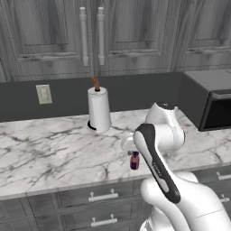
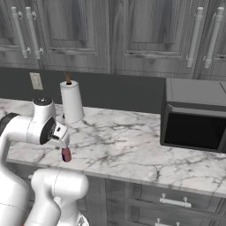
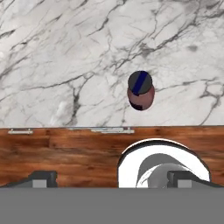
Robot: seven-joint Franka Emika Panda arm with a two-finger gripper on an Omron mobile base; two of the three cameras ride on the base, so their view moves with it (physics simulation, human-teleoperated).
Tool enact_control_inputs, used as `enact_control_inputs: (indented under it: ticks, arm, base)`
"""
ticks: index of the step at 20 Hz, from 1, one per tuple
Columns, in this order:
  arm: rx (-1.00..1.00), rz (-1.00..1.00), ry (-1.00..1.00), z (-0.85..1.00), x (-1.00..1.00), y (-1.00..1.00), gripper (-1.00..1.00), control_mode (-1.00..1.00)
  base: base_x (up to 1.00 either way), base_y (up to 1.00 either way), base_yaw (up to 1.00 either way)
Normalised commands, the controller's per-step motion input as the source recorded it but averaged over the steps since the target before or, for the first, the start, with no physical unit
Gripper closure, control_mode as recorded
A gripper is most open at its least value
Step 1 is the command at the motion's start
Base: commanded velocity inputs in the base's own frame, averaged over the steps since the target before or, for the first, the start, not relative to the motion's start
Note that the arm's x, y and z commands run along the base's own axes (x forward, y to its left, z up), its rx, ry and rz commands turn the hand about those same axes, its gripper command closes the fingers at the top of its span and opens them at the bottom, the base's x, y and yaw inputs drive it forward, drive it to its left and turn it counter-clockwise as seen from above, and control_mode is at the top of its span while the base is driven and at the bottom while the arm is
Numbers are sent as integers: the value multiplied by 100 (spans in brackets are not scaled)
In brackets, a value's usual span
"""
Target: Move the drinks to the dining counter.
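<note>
The dark-purple drink container (image 1: 134,161) (image 2: 66,155) (image 3: 140,91) is seen upright on the marble worktop (image 1: 54,149) (image 2: 132,141) (image 3: 65,52), close to its front edge, above the grey drawers (image 1: 101,196) (image 2: 172,201). In the hand view it is seen from above, with a dark cap crossed by a blue stripe, and nothing is touching it. The gripper (image 3: 111,178) is held above it and pointed down at the worktop; its 2 finger tips (image 3: 43,177) are set wide apart near the bottom corners of that view, and nothing is held between them. In the left base view the hand is largely hidden behind the arm's white wrist, just above the container. Further back on the worktop, against the dark backsplash, a white paper-towel roll (image 1: 99,109) (image 2: 71,101) stands upright, well apart from the container. A wall outlet (image 1: 43,94) (image 2: 36,80) is set to the left of the roll. A dark microwave (image 1: 210,99) (image 2: 194,117) sits on the worktop at the right. Grey cabinets (image 1: 90,36) (image 2: 132,35) hang above. Wooden floor (image 3: 61,153) is seen below the worktop's edge in the hand view.
</note>
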Motion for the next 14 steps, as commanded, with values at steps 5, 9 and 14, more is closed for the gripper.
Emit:
enact_control_inputs:
  ticks: [5,9,14]
  arm:
    - [-11,-1,-3,-8,4,-4,-100,-100]
    - [-10,-1,-6,0,4,-14,-100,-100]
    - [-9,0,0,0,16,-16,-100,-100]
  base:
    - [0,0,0]
    - [0,0,0]
    - [0,0,0]
